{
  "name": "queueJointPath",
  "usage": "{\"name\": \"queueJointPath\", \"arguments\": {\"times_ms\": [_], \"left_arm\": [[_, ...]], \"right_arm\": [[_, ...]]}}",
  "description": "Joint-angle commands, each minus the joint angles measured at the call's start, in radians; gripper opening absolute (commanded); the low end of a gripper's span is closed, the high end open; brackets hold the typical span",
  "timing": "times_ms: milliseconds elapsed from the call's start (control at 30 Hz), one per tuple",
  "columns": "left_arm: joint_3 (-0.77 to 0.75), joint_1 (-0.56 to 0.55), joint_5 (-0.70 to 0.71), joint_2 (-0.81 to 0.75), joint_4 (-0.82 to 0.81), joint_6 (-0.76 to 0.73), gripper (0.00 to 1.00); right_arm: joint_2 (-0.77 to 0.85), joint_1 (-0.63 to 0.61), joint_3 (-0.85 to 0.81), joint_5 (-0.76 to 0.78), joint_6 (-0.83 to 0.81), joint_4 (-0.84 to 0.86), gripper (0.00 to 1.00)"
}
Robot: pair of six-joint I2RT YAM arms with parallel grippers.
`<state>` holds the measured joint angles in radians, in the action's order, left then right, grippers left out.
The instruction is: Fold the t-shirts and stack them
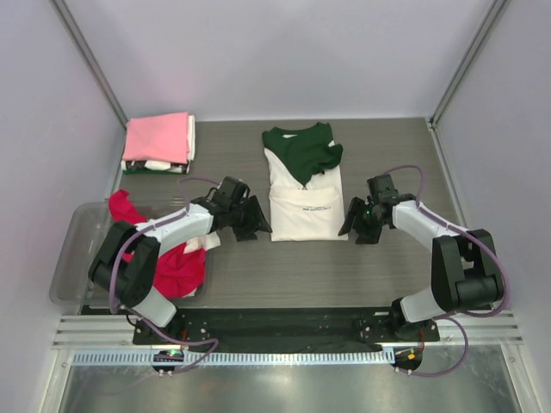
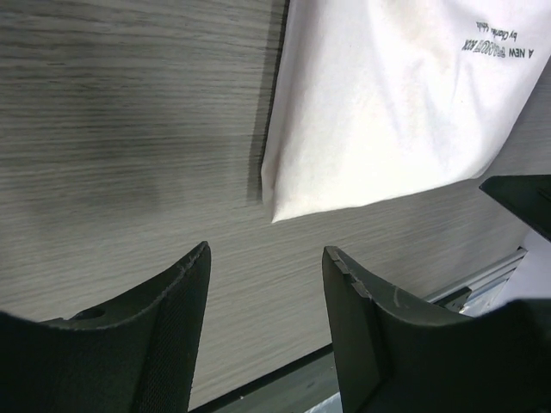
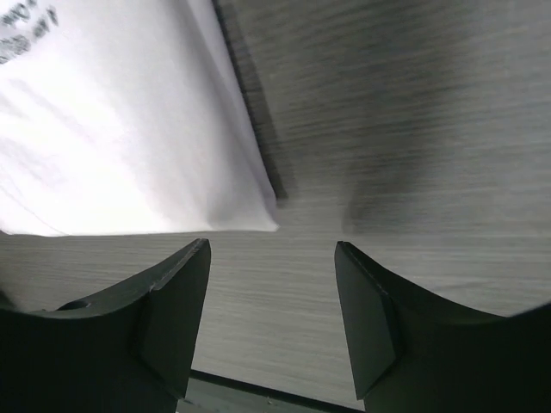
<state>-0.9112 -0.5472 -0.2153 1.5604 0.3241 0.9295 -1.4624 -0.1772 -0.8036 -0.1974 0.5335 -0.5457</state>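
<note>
The white tee [image 1: 306, 211] lies folded mid-counter [image 1: 284, 275], with its own green collar and sleeve part crumpled at its far end. A pink tee [image 1: 157, 136] tops a folded pile in the far left corner, and the red tee [image 1: 176, 271] lies bunched in the bin [image 1: 73, 249] at the near left. The left gripper [image 1: 251, 225] is just beside the white tee's near left corner and the right gripper [image 1: 355, 228] just beside its near right corner, both low over the counter with jaws spread and nothing between them.
</note>
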Motion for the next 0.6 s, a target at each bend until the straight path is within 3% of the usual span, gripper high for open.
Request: {"name": "queueJointPath", "arguments": {"times_ms": [0, 167, 367, 567], "left_arm": [[0.015, -0.007, -0.029, 0.03, -0.108, 0.029, 0.56], [0.029, -0.013, -0.032, 0.067, -0.14, 0.038, 0.55], [0.049, -0.017, -0.039, 0.102, -0.18, 0.049, 0.52], [0.061, -0.023, -0.038, 0.139, -0.206, 0.058, 0.49]], "right_arm": [[-0.013, 0.004, 0.003, -0.054, 0.011, 0.118, 0.64], [-0.052, 0.007, 0.024, -0.06, 0.005, 0.147, 0.59], [-0.09, 0.01, 0.049, -0.08, 0.002, 0.19, 0.43], [-0.107, 0.012, 0.066, -0.082, -0.006, 0.201, 0.36]]}}
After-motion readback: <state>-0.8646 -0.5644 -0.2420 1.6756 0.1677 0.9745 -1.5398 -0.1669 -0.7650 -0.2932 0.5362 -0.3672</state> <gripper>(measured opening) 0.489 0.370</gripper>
